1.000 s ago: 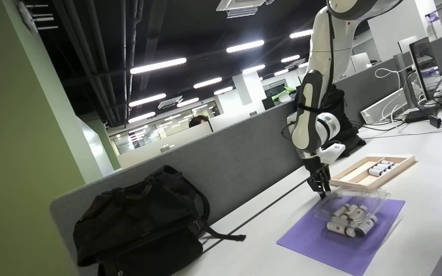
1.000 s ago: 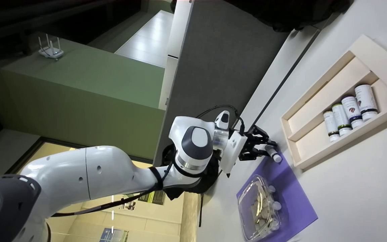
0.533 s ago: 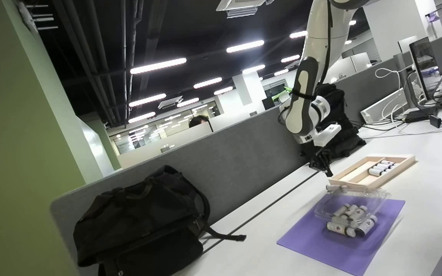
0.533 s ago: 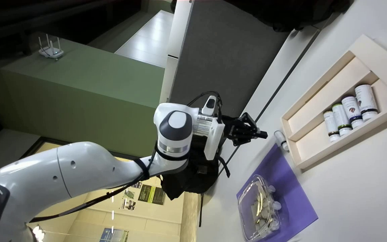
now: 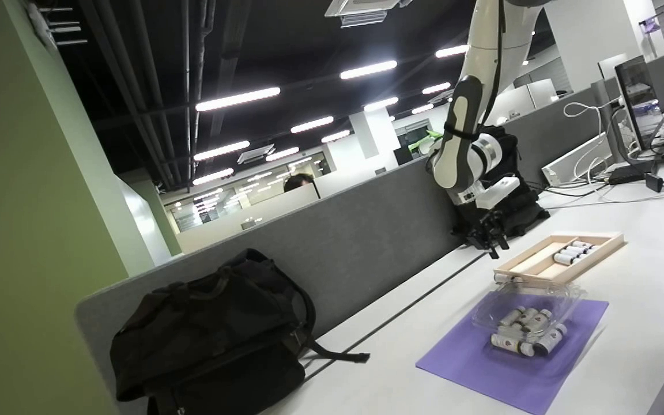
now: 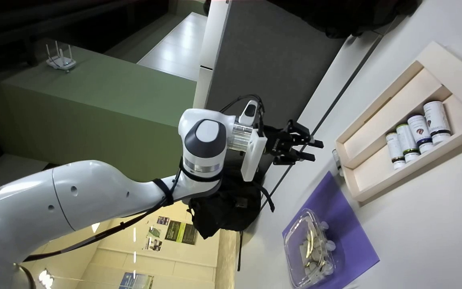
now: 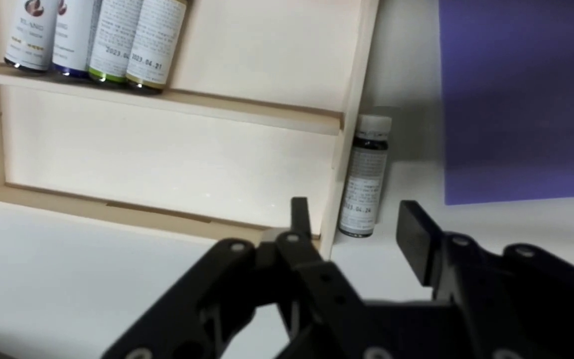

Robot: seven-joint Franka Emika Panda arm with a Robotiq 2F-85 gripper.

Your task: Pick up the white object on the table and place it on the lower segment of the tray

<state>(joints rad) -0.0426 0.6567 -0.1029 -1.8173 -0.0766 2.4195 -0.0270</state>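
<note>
A small white-labelled bottle with a white cap [image 7: 364, 184] lies on the pale table [image 7: 68, 284] along the outer short side of the light-wood tray [image 7: 359, 65]. It also shows in both exterior views [image 5: 508, 278] [image 6: 337, 161], partly hidden by the tray wall. The tray [image 6: 369, 170] has a divider; several bottles [image 7: 112, 40] lie in one segment and the other shows bare wood. My gripper [image 7: 357, 224] is open with nothing between its fingers, above the table beside the tray's corner. Both exterior views show it [image 5: 498, 249] [image 6: 312, 150] raised and apart from the bottle.
A purple mat [image 5: 459, 357] lies near the tray, bearing a clear plastic box [image 6: 291, 257] with several bottles. A grey partition [image 5: 366, 248] runs behind the table. Black backpacks [image 5: 211, 334] stand along it. A monitor and cables [image 5: 637, 104] stand farther along.
My gripper was down at the bottle, then rose away with fingers close together; now they are apart. The bottle has shifted from the mat's edge toward the tray and lies against its side.
</note>
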